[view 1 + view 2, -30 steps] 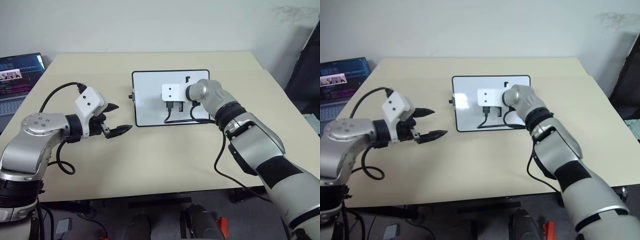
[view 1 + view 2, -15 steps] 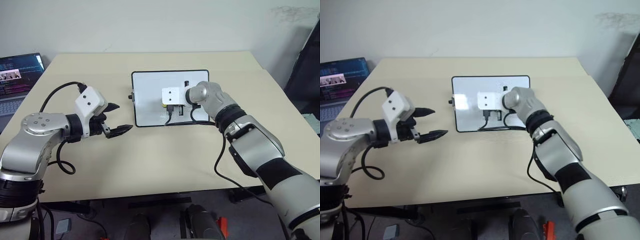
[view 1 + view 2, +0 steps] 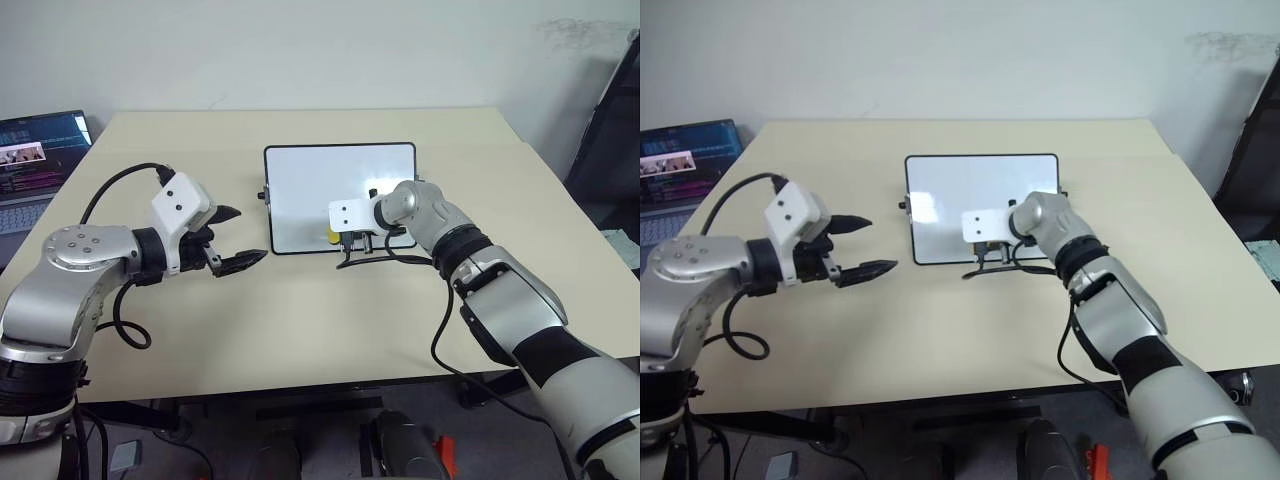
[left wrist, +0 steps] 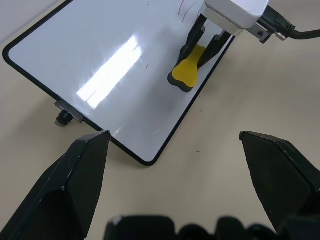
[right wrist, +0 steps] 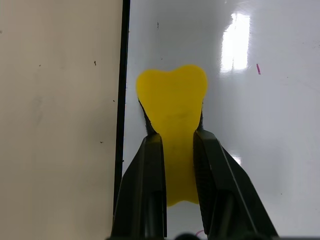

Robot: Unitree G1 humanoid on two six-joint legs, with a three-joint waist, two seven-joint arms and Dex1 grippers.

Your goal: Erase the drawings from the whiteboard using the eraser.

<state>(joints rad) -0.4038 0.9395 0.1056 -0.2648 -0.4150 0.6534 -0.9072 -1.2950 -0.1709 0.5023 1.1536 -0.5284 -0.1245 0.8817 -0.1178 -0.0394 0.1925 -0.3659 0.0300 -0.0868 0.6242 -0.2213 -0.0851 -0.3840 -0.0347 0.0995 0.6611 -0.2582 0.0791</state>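
Whiteboard flat at centre frame on the beige surface, laptop at the far left edge. Right gripper clamped on the yellow eraser, eraser pressed to the board just inside the black frame at the lower middle of the board in the head view; faint drawings near that gripper and a small pink mark on the white. Left gripper spread wide, empty, above the surface left of the board, apart from it.
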